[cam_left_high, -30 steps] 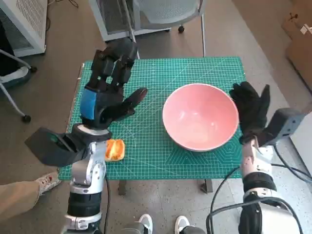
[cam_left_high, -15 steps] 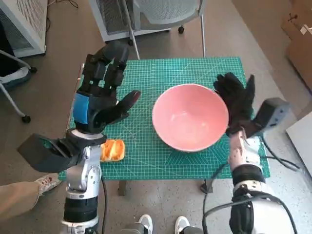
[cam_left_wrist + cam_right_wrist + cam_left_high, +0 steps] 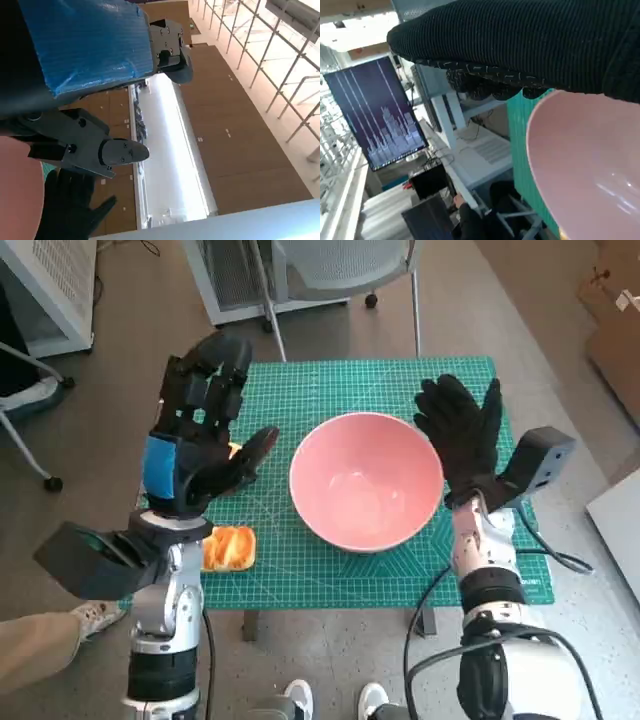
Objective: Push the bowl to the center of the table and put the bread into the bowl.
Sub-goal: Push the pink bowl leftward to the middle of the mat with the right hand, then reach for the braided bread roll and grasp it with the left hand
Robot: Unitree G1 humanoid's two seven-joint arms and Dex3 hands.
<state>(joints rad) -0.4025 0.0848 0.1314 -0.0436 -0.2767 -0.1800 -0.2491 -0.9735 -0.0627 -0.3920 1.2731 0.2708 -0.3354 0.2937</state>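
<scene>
A pink bowl (image 3: 365,493) stands near the middle of the green cutting mat (image 3: 330,390), empty; its rim also shows in the right wrist view (image 3: 585,165). My right hand (image 3: 460,435) presses flat against the bowl's right side, fingers spread. The bread (image 3: 228,548), a golden piece, lies near the mat's front left edge, partly hidden by my left wrist. My left hand (image 3: 198,440) hovers raised above the mat's left part, fingers spread, holding nothing. The left wrist view shows its fingers (image 3: 100,150) against a ceiling, with the gloved right hand (image 3: 65,210) below.
The mat covers a small table (image 3: 250,618). A chair base (image 3: 330,280) and a white cabinet (image 3: 45,290) stand behind it. A person's shoe (image 3: 95,615) and trouser leg are at front left, feet (image 3: 330,700) at the front. A monitor (image 3: 375,120) shows in the right wrist view.
My right hand has pushed the bowl leftward toward the table's middle. My left hand has drifted slightly left and stays raised. The bread has not moved.
</scene>
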